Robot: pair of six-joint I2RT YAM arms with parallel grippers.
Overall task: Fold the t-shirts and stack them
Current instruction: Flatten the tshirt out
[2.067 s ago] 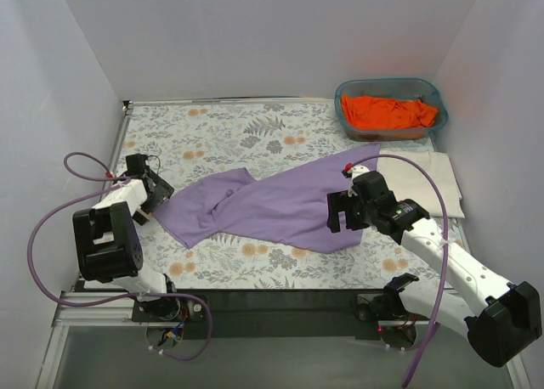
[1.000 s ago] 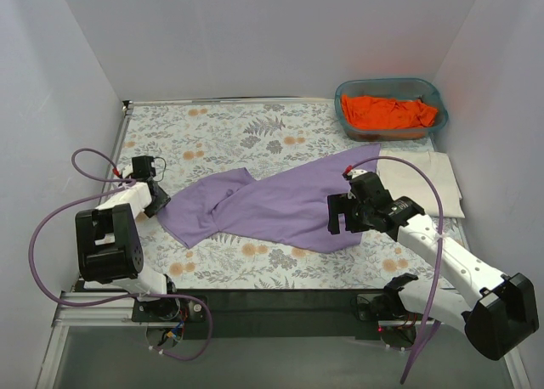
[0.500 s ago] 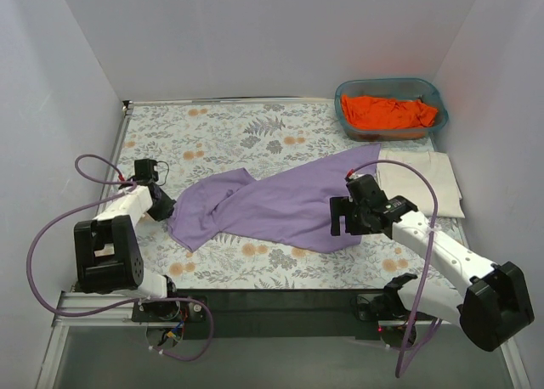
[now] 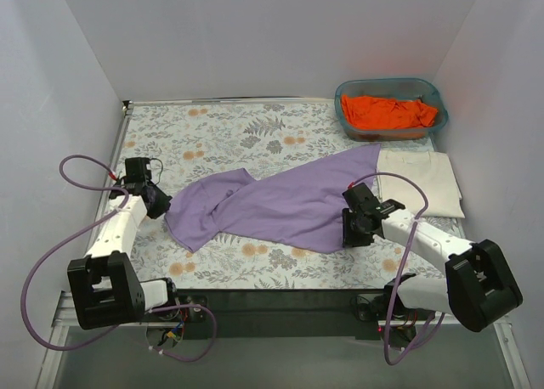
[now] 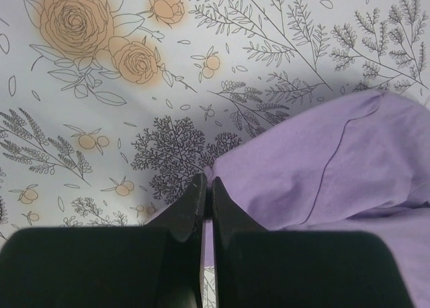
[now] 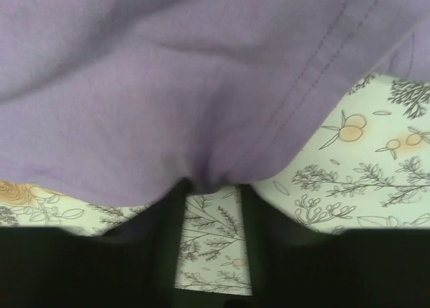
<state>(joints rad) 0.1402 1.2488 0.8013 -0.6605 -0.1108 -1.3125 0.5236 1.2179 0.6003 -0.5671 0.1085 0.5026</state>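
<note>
Both ends of the lavender shirt (image 4: 272, 204), mid-frame, are mine: left gripper (image 4: 160, 204) pinching its left edge, right gripper (image 6: 211, 187) spread astride the hem. Cream shirt (image 4: 425, 181) just right; orange shirt (image 4: 387, 111) in the basket (image 4: 429, 92), upper right.

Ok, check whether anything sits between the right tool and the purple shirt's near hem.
Nothing visible does. The right tool is at the near hem of the purple shirt, its fingers apart on either side of a small pucker of cloth. Only the floral tablecloth shows beneath.
</note>
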